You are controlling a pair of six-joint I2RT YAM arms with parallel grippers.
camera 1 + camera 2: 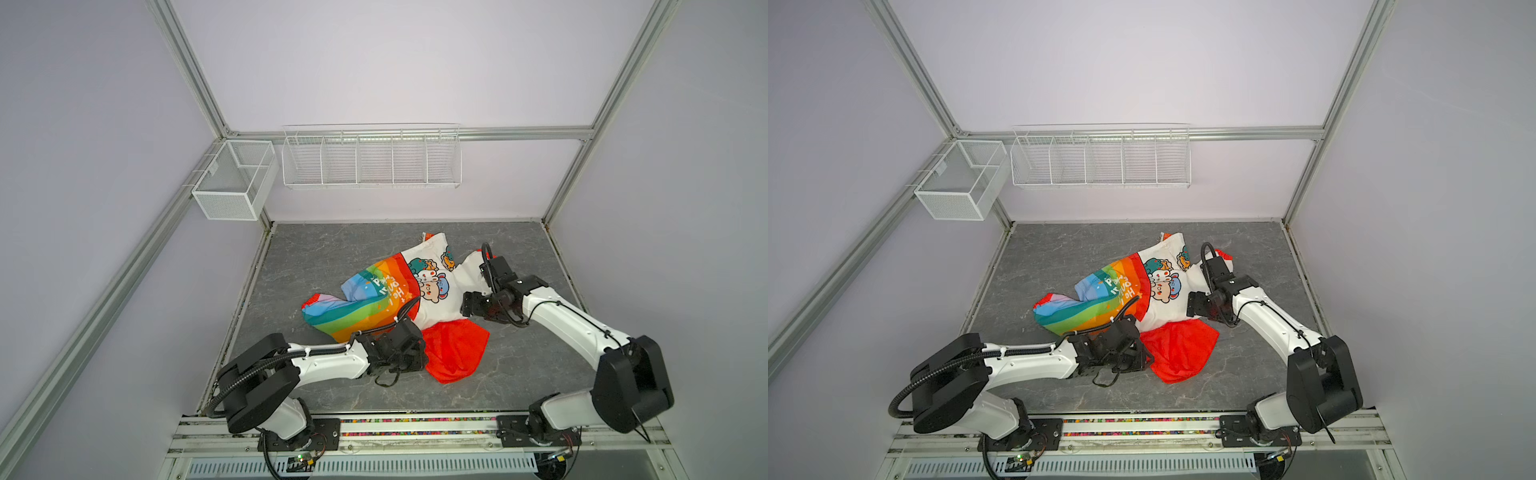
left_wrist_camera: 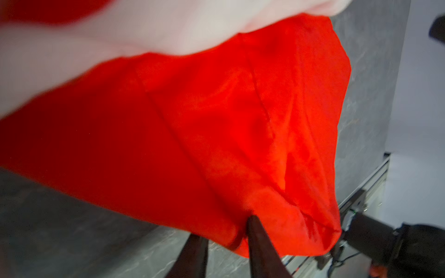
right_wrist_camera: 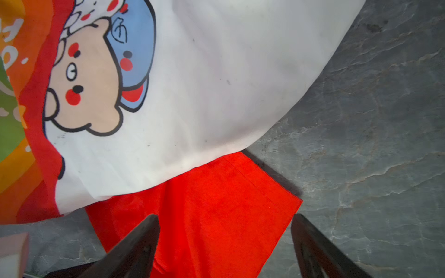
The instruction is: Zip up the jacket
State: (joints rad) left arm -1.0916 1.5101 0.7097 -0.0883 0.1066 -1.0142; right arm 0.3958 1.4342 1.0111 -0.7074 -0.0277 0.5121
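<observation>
Straightening the jacket (image 1: 386,295) before zipping.
Left hand (image 2: 226,231) grips the hood (image 1: 455,353); right hand (image 3: 225,221), released above the hood, must grip next.

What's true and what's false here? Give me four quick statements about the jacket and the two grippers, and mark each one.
1. The jacket lies crumpled on the grey table. True.
2. The right gripper is clamped on white fabric. False: its jaws stand wide open and hold nothing, above a corner of the red hood.
3. The left gripper has red hood fabric pinched between its fingers. True.
4. The hood is blue. False: it is red.
</observation>
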